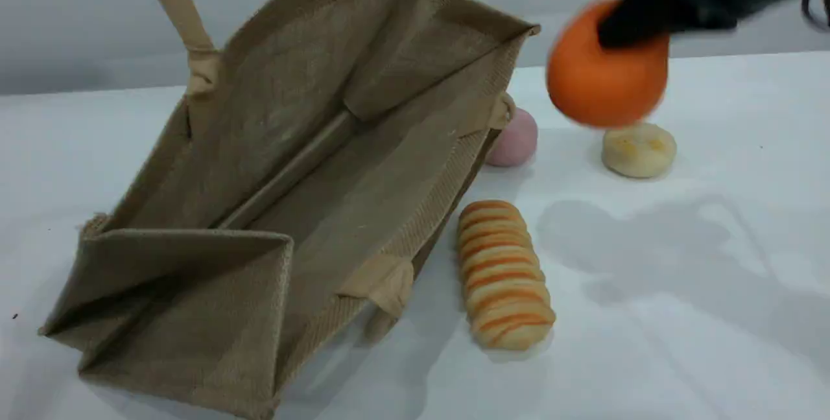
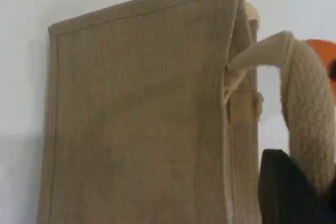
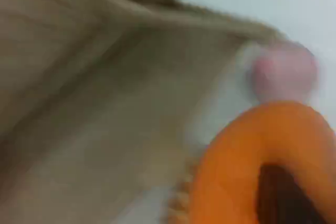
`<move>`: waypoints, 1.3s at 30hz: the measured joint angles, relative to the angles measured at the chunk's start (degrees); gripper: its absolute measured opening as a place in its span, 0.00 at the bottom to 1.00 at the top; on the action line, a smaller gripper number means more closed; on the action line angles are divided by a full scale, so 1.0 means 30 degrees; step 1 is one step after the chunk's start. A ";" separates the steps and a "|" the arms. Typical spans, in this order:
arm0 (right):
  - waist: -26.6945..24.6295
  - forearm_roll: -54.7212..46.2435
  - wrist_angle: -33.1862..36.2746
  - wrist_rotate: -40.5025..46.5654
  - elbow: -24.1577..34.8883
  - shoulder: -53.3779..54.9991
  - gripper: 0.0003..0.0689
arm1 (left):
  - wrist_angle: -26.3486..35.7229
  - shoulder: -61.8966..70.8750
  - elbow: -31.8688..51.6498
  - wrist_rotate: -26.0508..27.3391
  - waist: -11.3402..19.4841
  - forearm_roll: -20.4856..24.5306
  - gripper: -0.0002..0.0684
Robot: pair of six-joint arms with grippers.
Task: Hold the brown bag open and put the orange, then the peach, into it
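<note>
The brown bag (image 1: 292, 167) lies tilted on the table with its mouth wide open toward the camera. Its beige handle (image 2: 310, 114) is pulled up, and my left gripper (image 2: 294, 195) is shut on it; in the scene view that handle (image 1: 175, 5) runs out of the top edge and the gripper is out of sight. My right gripper (image 1: 639, 21) is shut on the orange (image 1: 603, 76), which hangs in the air to the right of the bag's far corner, blurred by motion. The peach (image 1: 515, 138) rests on the table against the bag's right side.
A striped bread loaf (image 1: 504, 274) lies along the bag's right side, nearer the front. A flat pale-yellow disc (image 1: 639, 150) sits just below the raised orange. White tabletop (image 1: 681, 316) stretches to the right and front.
</note>
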 joint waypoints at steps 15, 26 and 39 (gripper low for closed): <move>0.5707 0.7410 0.1266 -0.5377 -0.0334 0.0950 0.05 | 0.0015 -0.0837 -0.0037 0.0406 0.0000 0.0165 0.11; 0.8013 0.7532 0.0338 -0.5500 -0.4623 0.5452 0.06 | 0.0020 -0.1740 -0.0037 0.0369 0.0000 0.0741 0.11; 0.8472 0.7511 0.0396 -0.5454 -0.6166 0.6706 0.62 | 0.0020 -0.1829 -0.0037 0.0200 0.0017 0.1821 0.11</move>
